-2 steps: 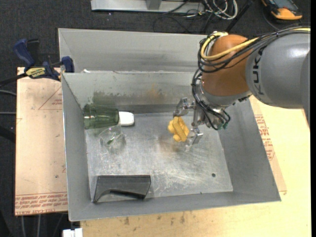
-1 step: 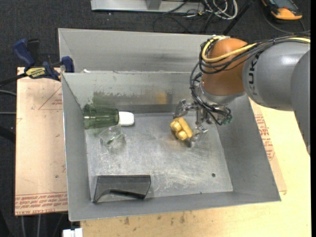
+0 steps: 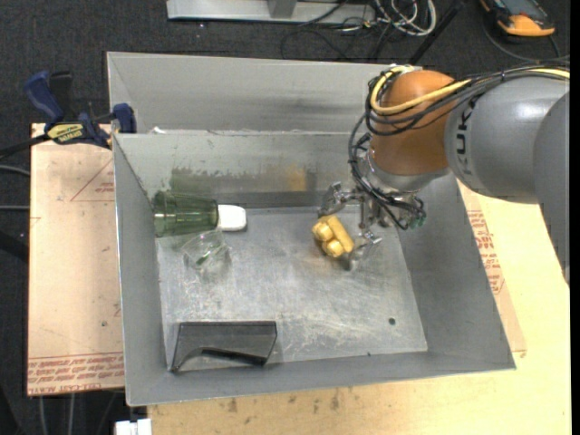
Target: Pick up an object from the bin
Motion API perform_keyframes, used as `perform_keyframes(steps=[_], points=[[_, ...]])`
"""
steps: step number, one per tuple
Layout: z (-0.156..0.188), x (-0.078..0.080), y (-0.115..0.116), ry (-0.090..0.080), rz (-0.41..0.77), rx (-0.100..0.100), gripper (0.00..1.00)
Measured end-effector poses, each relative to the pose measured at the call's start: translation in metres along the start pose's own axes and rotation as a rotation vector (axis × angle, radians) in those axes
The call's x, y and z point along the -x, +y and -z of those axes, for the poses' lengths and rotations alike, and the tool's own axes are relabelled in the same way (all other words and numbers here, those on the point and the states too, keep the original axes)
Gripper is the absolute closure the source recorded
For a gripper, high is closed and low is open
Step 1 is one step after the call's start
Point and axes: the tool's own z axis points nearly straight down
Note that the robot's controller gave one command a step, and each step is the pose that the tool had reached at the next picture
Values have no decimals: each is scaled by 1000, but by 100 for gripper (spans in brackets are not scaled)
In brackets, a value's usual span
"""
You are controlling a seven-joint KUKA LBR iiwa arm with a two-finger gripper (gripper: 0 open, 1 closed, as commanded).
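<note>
Camera view: claw (image 3: pixel 352 225) down low, right of centre in bin (image 3: pixel 299 306), fingers spread apart, clamping nothing. Yellow lumpy thing (image 3: pixel 333 236) just beside them, on the floor. Back wall close behind. Bare floor toward front; green bottle (image 3: pixel 184 214) and dark box (image 3: pixel 225 344) well away left.

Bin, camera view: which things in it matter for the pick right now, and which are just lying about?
In play:
gripper, down at centre-right
yellow lumpy thing, right beside the gripper

Lying about:
green bottle with a white cap, on its side at the left
clear cup, just below the bottle
dark flat box, near-left corner
</note>
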Motion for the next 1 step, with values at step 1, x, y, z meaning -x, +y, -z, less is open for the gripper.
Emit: perform_keyframes(steps=[1], points=[[135,-25,6,4,62,9,100]])
